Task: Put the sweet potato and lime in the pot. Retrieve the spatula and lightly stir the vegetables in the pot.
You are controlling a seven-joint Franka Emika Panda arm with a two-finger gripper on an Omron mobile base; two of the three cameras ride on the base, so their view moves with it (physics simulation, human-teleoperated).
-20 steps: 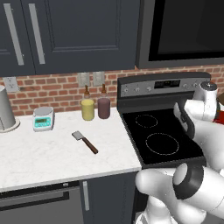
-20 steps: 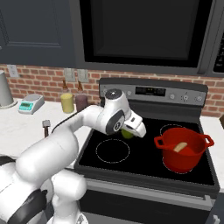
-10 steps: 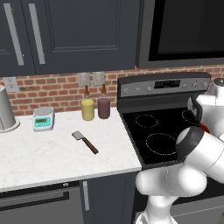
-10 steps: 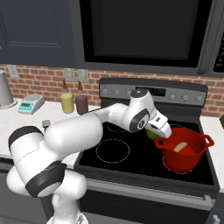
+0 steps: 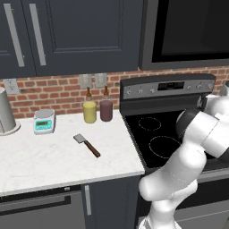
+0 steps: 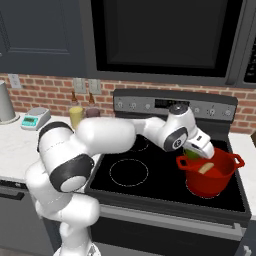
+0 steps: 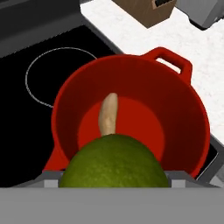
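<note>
The red pot (image 6: 212,176) stands on the front right burner, with the tan sweet potato (image 6: 206,168) lying inside it. In the hand view the sweet potato (image 7: 108,114) rests on the floor of the pot (image 7: 131,65). My gripper (image 6: 198,148) hangs over the pot's left rim, shut on the yellow-green lime (image 6: 190,154). The lime (image 7: 113,162) sits at the bottom of the hand view and hides the fingertips. The spatula (image 5: 87,145), with its grey blade and reddish-brown handle, lies flat on the white counter left of the stove.
A yellow jar (image 5: 89,112) and a dark jar (image 5: 106,110) stand at the brick wall, with a small scale (image 5: 44,121) and a metal canister (image 5: 4,117) further left. The black stovetop (image 5: 154,134) shows bare burner rings. A wooden box (image 7: 148,11) sits on the counter beyond the pot.
The arm has swung right across the stove with the lime, from over the middle burners to above the pot's rim. The spatula and the sweet potato have not moved.
</note>
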